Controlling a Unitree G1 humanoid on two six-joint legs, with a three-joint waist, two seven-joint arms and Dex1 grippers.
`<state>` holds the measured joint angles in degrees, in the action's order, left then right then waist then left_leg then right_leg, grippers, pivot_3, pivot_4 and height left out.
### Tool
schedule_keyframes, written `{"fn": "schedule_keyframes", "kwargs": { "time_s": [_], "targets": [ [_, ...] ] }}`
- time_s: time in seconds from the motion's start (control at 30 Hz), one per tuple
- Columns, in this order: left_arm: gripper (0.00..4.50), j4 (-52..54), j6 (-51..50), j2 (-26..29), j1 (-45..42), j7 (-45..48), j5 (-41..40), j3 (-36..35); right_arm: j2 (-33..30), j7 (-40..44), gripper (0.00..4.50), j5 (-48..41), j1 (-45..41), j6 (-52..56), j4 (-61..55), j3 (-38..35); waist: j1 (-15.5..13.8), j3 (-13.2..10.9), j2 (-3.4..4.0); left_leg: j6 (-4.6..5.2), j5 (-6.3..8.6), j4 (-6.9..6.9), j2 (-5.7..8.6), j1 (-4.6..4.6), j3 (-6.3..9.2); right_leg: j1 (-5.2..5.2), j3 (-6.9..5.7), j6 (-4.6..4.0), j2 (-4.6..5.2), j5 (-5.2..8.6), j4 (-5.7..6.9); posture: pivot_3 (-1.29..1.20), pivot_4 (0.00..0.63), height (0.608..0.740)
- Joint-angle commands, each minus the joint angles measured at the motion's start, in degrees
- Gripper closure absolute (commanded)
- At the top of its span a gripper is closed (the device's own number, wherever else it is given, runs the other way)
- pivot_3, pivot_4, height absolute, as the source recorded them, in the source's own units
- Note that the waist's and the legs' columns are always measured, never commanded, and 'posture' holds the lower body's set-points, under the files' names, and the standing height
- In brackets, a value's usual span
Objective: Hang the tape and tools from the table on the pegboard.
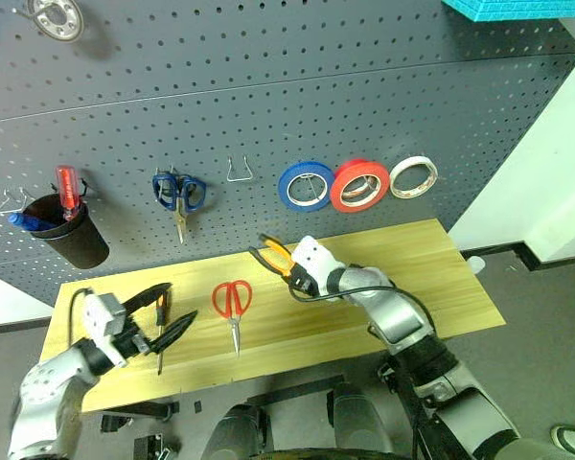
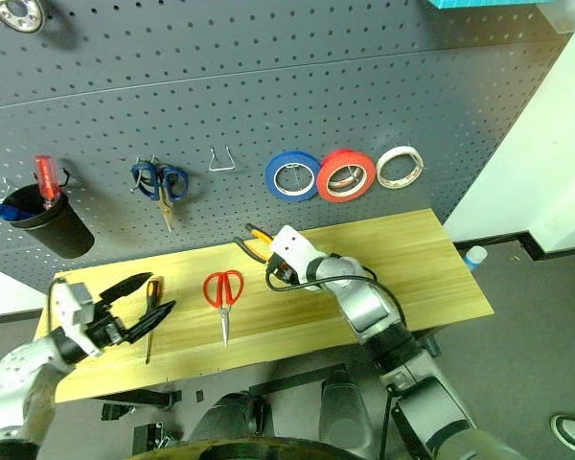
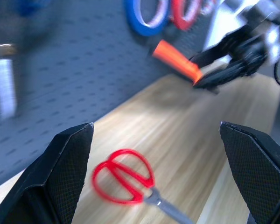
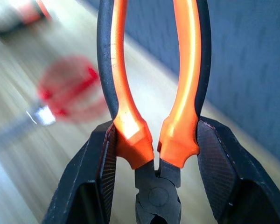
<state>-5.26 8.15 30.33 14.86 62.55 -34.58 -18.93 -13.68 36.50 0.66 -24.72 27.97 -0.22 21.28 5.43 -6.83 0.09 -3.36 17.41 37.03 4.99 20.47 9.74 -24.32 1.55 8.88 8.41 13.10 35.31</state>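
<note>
the right gripper (image 1: 289,278) holds the pliers (image 1: 274,255) above the worktop (image 1: 431,259), its fingers (image 4: 102,158) pressed on the two orange-and-black handles, just in front of the pegboard (image 1: 268,105). the left gripper (image 1: 163,316) hangs over the left end of the worktop with its fingers wide apart and nothing between them. the slim screwdriver (image 1: 160,331) and the red scissors (image 1: 233,305) lie flat on the worktop. the whitish tape (image 1: 413,177) hangs on the pegboard, right beside the red roll (image 1: 360,185) and the blue roll (image 1: 306,185).
</note>
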Motion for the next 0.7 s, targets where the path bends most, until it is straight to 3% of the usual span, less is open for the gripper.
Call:
{"fn": "schedule_keyframes", "kwargs": {
  "time_s": [0.03, 0.17, 0.33, 0.7],
  "targets": [
    [0.0, 2.48, 0.77, 0.34, 0.19, 1.21, -7.47, -8.61, 1.75, 3.88, 2.4, -8.41, -3.09, 0.15, -13.17, -4.35, -0.2, -0.08, -0.09, -0.01, -0.01, 0.02, -0.01, 0.01, 0.0, 0.01, 0.0, -0.01, 0.0, 0.0, 0.0, -0.08, 0.093, 0.738],
    [0.0, 3.28, 1.1, -0.39, -4.67, -0.35, -9.64, -11.2, 7.97, -0.08, 2.4, -11.66, -11.11, -0.22, -12.46, -7.97, -1.61, -0.09, -0.12, -0.08, -0.07, 0.14, -0.06, -0.09, 0.02, 0.18, -0.01, -0.11, -0.11, -0.07, -0.05, -0.08, 0.088, 0.738],
    [0.0, 2.83, 2.84, -3.37, -12.51, -3.97, -9.94, -11.68, 14.55, -3.89, 2.4, -13.09, -20.86, -4.73, -2.61, -11.68, -1.96, 0.0, -0.25, -0.36, -0.23, 0.11, -0.68, -0.13, 0.05, 0.18, -0.08, -0.58, -0.81, -0.37, -0.14, -0.08, 0.078, 0.738],
    [0.0, 2.19, 3.18, -5.24, -19.48, -5.23, -4.11, -5.24, 22.42, -10.52, 2.4, -11.02, -35.03, -32.72, 33.43, -17.89, 0.14, 0.0, -0.24, -0.65, -0.39, -0.08, -1.0, -0.07, 0.02, -0.13, -0.03, -0.94, -1.16, -0.61, -0.08, -0.06, 0.062, 0.738]
  ]
}}
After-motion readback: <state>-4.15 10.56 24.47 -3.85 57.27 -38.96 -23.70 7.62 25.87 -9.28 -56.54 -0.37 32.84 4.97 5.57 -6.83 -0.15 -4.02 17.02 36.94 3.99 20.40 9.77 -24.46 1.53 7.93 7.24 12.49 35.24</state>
